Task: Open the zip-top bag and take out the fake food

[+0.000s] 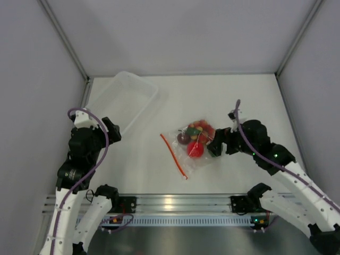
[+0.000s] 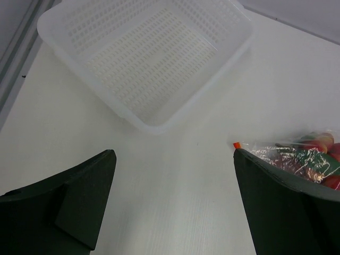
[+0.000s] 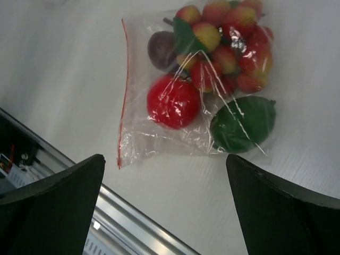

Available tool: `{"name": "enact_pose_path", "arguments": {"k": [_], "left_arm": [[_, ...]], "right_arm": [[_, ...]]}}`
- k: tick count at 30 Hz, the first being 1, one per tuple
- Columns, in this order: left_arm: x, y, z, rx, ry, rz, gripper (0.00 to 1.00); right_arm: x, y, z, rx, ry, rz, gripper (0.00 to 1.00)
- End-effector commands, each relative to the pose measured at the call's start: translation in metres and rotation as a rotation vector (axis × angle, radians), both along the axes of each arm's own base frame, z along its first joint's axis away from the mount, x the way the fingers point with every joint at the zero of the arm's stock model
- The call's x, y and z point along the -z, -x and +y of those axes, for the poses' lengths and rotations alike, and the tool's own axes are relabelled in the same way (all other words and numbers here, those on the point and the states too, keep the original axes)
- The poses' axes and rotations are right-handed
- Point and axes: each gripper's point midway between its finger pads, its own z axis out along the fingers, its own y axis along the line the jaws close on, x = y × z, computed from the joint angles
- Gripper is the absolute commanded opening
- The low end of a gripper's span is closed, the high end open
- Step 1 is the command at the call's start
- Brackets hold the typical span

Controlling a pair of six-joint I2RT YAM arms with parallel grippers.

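Zip-top bag [image 1: 191, 147] flat on counter [image 1: 244, 95], right of centre, orange-red zip strip [image 1: 173, 155] along left edge. Fake food [image 3: 175, 101] inside: red tomato, maroon ball, green ball, red cluster. Right fingers [image 3: 58, 196] spread wide, just beside bag's right edge, gripping nothing. Left fingers [image 2: 79, 196] likewise apart, well left of bag, near translucent tub [image 1: 130, 98].

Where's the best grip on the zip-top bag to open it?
Probably the zip strip edge of the zip-top bag, near its front corner, approached from the left. The fake food bunches at the opposite end, leaving flat film there.
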Motion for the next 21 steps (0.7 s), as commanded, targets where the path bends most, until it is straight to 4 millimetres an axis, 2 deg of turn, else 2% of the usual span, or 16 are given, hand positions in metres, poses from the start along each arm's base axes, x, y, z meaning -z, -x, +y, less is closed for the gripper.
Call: {"name": "enact_pose_path", "arguments": {"k": [1, 2, 3, 4, 5, 6, 9, 10, 15, 19, 21], "left_arm": [[-0.011, -0.006, -0.004, 0.022, 0.004, -0.056, 0.98], [-0.012, -0.007, -0.004, 0.022, 0.005, -0.059, 0.98], [-0.011, -0.007, -0.005, 0.024, 0.004, -0.054, 0.98], [-0.011, -0.007, -0.005, 0.026, 0.005, -0.054, 0.98], [-0.01, -0.008, -0.005, 0.027, 0.004, -0.053, 0.98], [-0.009, -0.008, -0.006, 0.03, 0.004, -0.048, 0.98], [-0.01, -0.008, -0.005, 0.027, 0.003, -0.051, 0.98], [-0.01, -0.007, -0.004, 0.021, 0.003, -0.051, 0.98], [-0.013, -0.005, -0.001, 0.006, 0.001, -0.067, 0.98], [-0.014, -0.004, 0.0, 0.002, 0.0, -0.072, 0.98], [-0.014, -0.004, 0.0, 0.002, 0.0, -0.074, 0.98]], "right_arm": [[-0.002, 0.0, 0.047, -0.082, 0.054, -0.061, 0.99], [-0.004, -0.006, 0.047, -0.026, 0.112, -0.099, 0.99], [0.002, -0.003, 0.053, -0.031, 0.158, -0.099, 0.99], [0.017, 0.01, 0.073, -0.095, 0.224, -0.084, 0.99], [0.015, 0.006, 0.073, -0.05, 0.282, -0.117, 0.99], [0.02, 0.02, 0.087, -0.106, 0.324, -0.128, 0.99], [0.035, 0.021, 0.105, -0.093, 0.474, -0.159, 0.99], [0.045, 0.03, 0.117, -0.126, 0.54, -0.163, 0.99], [0.072, 0.053, 0.154, -0.213, 0.664, -0.194, 0.99], [0.097, 0.06, 0.164, -0.203, 0.799, -0.217, 0.99], [0.101, 0.062, 0.165, -0.196, 0.832, -0.242, 1.0]]}}
